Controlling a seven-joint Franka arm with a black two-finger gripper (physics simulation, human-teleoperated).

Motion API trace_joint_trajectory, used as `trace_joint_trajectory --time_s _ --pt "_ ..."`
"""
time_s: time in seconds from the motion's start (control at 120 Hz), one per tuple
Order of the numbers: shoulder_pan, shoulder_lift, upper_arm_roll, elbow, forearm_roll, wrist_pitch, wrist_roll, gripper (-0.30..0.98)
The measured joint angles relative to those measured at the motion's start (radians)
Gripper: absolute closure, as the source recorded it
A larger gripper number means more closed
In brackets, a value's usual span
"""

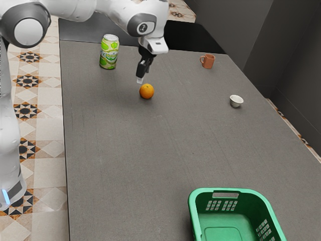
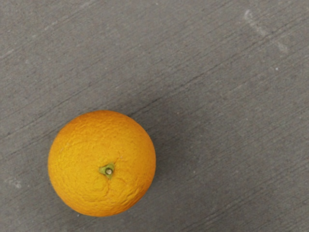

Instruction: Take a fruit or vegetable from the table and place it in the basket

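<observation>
Dark grey and faintly streaked, a broad table [image 1: 125,165], with long edges running to the exterior view's left and right. White with grey joints, an arm [image 1: 80,7] reaching in over the far-left corner, as seen in the exterior view. Green, with slotted walls, a basket [image 1: 228,190] towards the near edge, over on the exterior view's right. At the end of the arm, a black gripper [image 1: 140,80], pointing down near the orange, a little towards the far edge from it. Fingers apart or together: cannot tell.

Green and white, printed with limes, a can [image 1: 109,51] standing upright not far from the far-left corner. Terracotta, a mug [image 1: 208,62] upright near the far-right corner, with handle turned to the exterior view's left. Bright, with dimpled peel, the orange [image 1: 146,91] resting on the tabletop, closer to the far edge than to the near one, well apart from the basket. In the wrist view, green stem end facing up at the camera, with soft shadow alongside on the grey. Smallest, a white bowl [image 1: 236,101] in from the exterior view's right-hand edge of the table.
</observation>
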Motion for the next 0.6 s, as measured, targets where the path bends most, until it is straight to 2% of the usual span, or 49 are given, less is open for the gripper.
trace_joint_trajectory --time_s 0.267,0.358,0.6 --pt "0.007 0.042 0.015 0.004 0.0 0.028 0.052 0.0" --pt "0.018 0.096 0.01 0.048 -0.001 0.027 0.065 0.0" --pt "-0.016 0.167 0.005 0.102 -0.004 0.023 0.089 0.0"
